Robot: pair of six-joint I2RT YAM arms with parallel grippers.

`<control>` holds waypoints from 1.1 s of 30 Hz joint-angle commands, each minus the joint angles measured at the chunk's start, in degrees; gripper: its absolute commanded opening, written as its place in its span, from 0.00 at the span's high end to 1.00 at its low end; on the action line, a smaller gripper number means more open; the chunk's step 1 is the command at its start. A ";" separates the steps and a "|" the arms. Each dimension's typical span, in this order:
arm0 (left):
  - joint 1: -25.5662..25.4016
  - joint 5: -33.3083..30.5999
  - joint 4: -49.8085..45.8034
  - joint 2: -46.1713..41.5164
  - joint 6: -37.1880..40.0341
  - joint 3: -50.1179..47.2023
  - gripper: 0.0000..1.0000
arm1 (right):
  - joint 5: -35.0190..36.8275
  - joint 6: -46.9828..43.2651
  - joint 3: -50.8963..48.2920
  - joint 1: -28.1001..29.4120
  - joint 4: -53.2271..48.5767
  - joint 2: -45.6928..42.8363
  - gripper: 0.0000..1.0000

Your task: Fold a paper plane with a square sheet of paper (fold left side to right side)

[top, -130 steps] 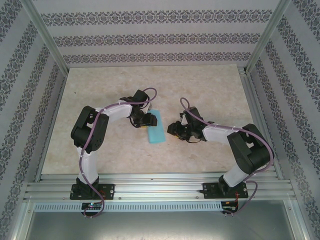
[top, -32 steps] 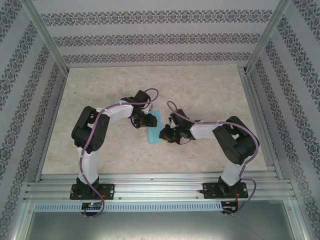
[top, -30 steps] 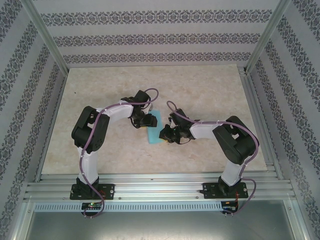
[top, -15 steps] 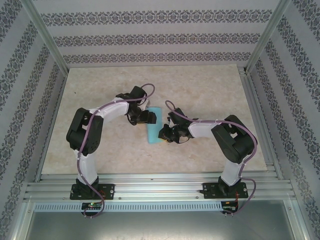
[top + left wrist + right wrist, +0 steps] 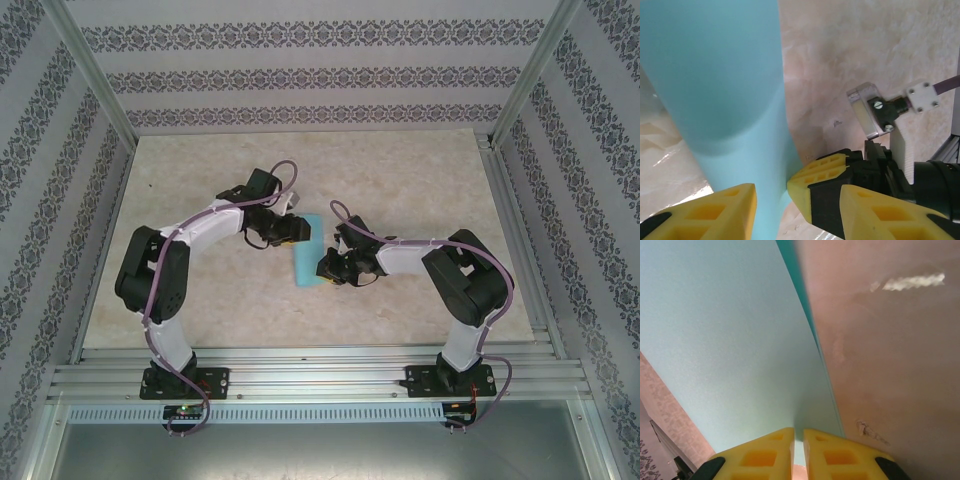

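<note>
1. The right gripper (image 5: 799, 432) is clamped tight on an edge of the square sheet of paper (image 5: 306, 256), which spreads away directly ahead of its fingertips.
2. From that grip the turquoise strip's long axis runs toward the table's far side.
3. At that far end the left gripper (image 5: 297, 232) hangs with jaws apart. It looks the nearer arm for pressing the coming fold.

A pale, marble-patterned surface (image 5: 400, 180) is enclosed on three sides by walls (image 5: 300, 75) papered in white with bands of dark floral ornament. Slanted metal posts (image 5: 90, 70) are set at the far corners, and ribbed aluminium rails (image 5: 320, 372) are laid along the near edge.
</note>
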 commanded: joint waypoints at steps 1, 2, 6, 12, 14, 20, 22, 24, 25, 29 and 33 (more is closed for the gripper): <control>-1.04 4.48 4.90 1.88 -1.58 -0.70 0.52 | 3.39 -1.10 -0.59 0.84 -4.08 3.15 0.85; -1.26 4.86 5.28 2.29 -1.69 -0.72 0.52 | 3.39 -1.10 -0.58 0.86 -4.16 3.15 0.85; -1.69 5.46 5.89 3.73 -1.63 -0.90 0.52 | 3.60 -1.21 -0.49 0.82 -4.51 3.10 0.85; -1.66 1.34 4.20 5.20 0.05 -1.59 0.52 | 4.02 -1.62 -0.41 0.79 -5.47 2.98 0.85; -1.72 -0.30 3.39 5.78 0.98 -1.69 0.52 | 4.13 -1.76 -0.41 0.77 -5.79 2.95 0.85; -1.66 -2.30 3.32 7.75 2.37 -2.05 0.53 | 4.09 -1.98 -0.32 0.76 -6.27 3.19 0.85; -1.68 -2.76 3.19 8.22 2.62 -1.92 0.53 | 4.18 -2.13 -0.38 0.74 -6.70 3.30 0.85; -1.65 -3.68 2.69 8.58 3.14 -1.69 0.54 | 4.40 -2.25 -0.40 0.79 -6.93 3.42 0.85; -1.65 -4.11 2.57 8.76 3.36 -1.69 0.54 | 4.40 -2.35 -0.41 0.71 -7.03 3.42 0.85; -1.69 -5.55 1.96 9.27 4.11 -1.93 0.55 | 4.34 -2.42 -0.41 0.79 -7.22 3.75 0.85; -1.66 -6.31 2.37 9.73 4.55 -3.21 0.55 | 4.18 -2.75 -0.32 0.73 -7.07 3.77 0.85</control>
